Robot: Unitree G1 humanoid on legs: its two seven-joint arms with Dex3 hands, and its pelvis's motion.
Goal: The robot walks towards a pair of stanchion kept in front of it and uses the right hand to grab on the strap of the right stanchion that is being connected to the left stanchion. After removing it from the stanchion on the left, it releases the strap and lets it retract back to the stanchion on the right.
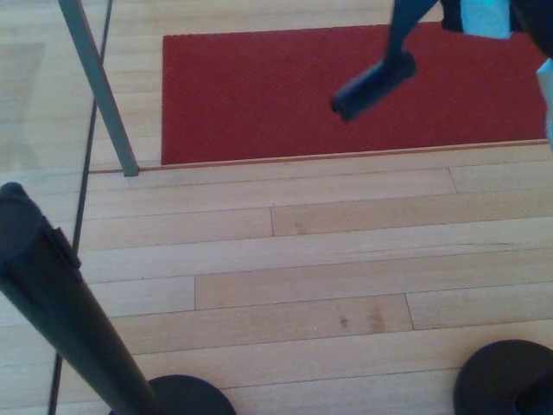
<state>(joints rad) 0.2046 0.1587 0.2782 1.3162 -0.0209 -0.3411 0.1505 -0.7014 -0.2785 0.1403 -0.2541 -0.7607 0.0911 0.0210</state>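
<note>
Head view looking down at a pale wooden plank floor (pixel 328 259) with a red carpet (pixel 259 86) laid across the far side, from about 11 to 1 o'clock. At 1 o'clock, against the top edge, part of the robot's right hand (pixel 488 15) shows as a dark and pale blue shape — too cropped to tell whether its fingers are together or apart. Just below it the dark blue strap (pixel 400 33) hangs free in the air over the carpet, ending in its dark clip end (pixel 373 85), which is tilted and attached to nothing. At 8 o'clock the black post of the left stanchion (pixel 52 294) slants down to its round base (pixel 186 396). At 4 o'clock sits the right stanchion's base (pixel 505 379). A grey metal leg (pixel 99 86) stands at 10 o'clock
</note>
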